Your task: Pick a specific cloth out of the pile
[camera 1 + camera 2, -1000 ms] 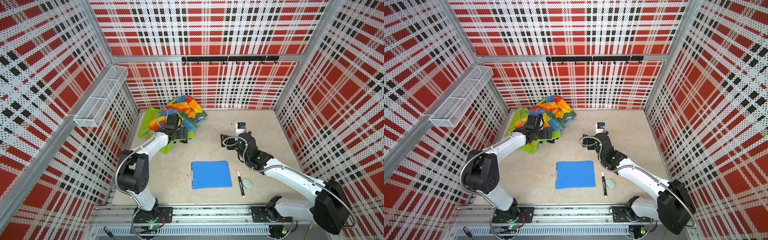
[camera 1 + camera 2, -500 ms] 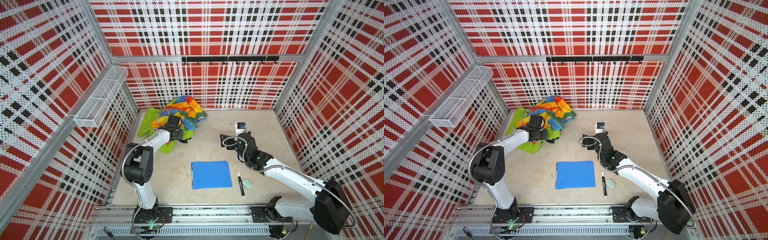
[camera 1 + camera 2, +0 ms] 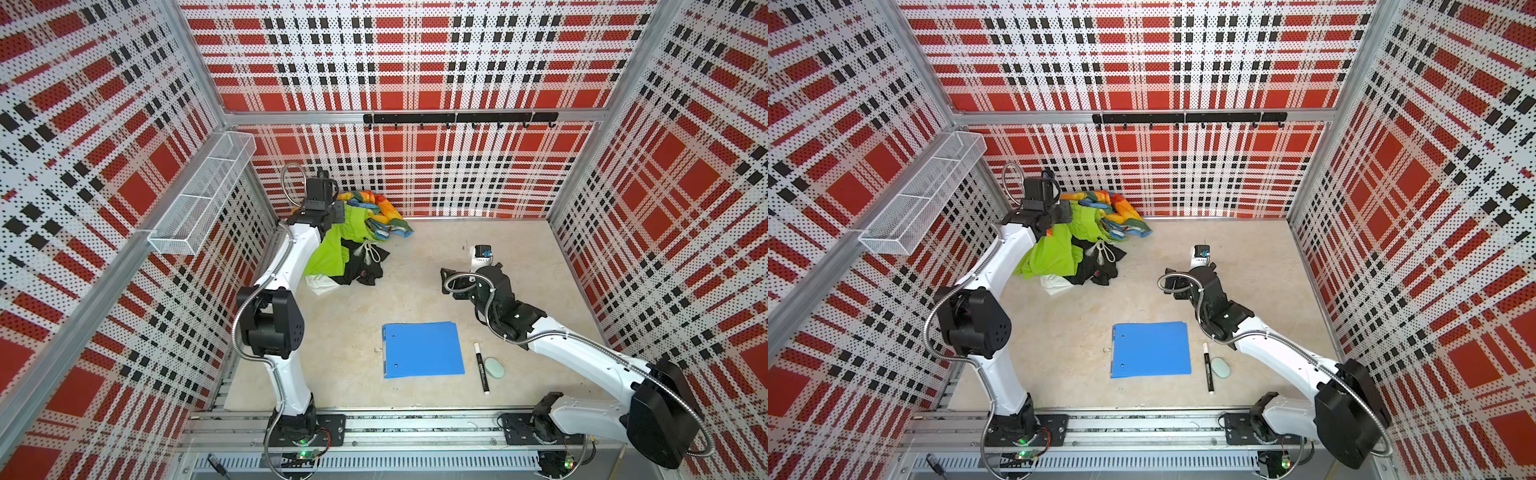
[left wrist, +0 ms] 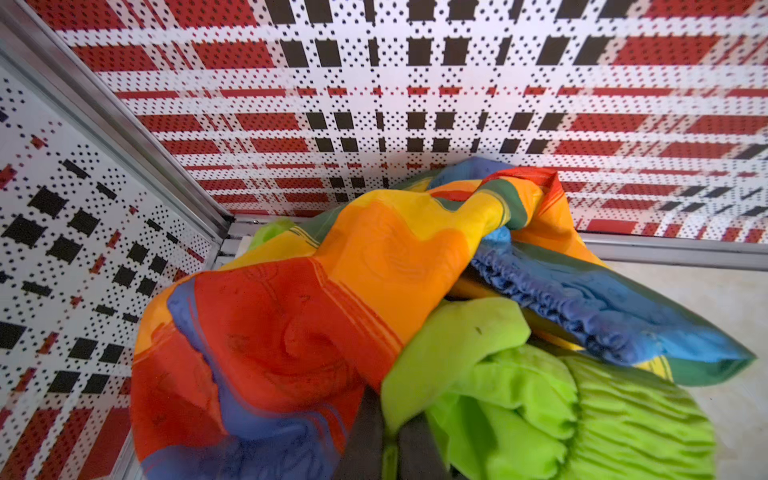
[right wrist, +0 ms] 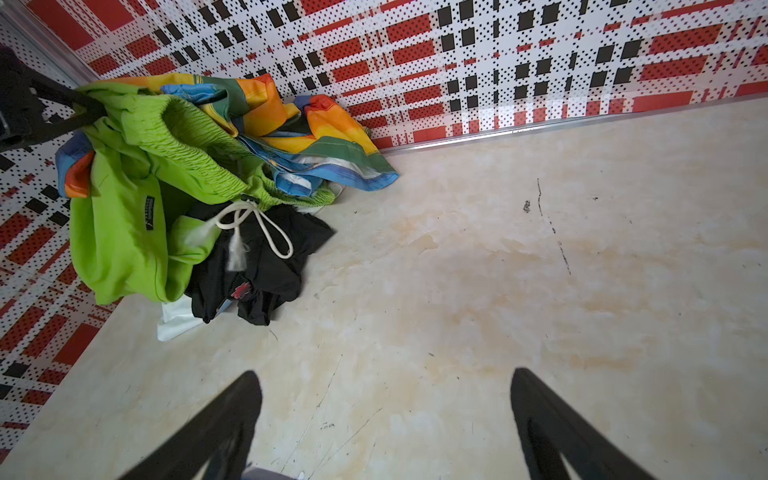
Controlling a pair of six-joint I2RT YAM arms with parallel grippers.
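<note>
**A:** What is the left gripper doing?

**B:** Its jaws are pinching together on the ribbed waistband of the lime-green garment, holding that end up in the back corner while the rest is hanging down. That is not the piece being asked for.

**A:** And the right gripper?

**B:** Its jaws are standing wide apart, gripping nothing. It is hovering over the bare table, well apart from the pile.

**A:** So where is the cloth lying?

**B:** It is sitting crumpled on the table at the pile's front edge, partly under the hanging green fabric. The white drawstring is draping across it, and a scrap of white fabric is poking out beneath. The rainbow patchwork cloth is bunching behind, against the back wall.

**A:** How is it going to handle?

**B:** I am judging it light, limp and thin. It will be sagging from whichever point gets pinched, not lifting as one piece. I am not expecting it to be fragile or very slippery.

**A:** Where would you be taking hold?

**B:** On the raised black fold facing the right arm, clear of the drawstring and the green hem. I would be biting a thick bunch so it is not slipping out. The risk I am seeing is the cord snagging and dragging along.
</note>
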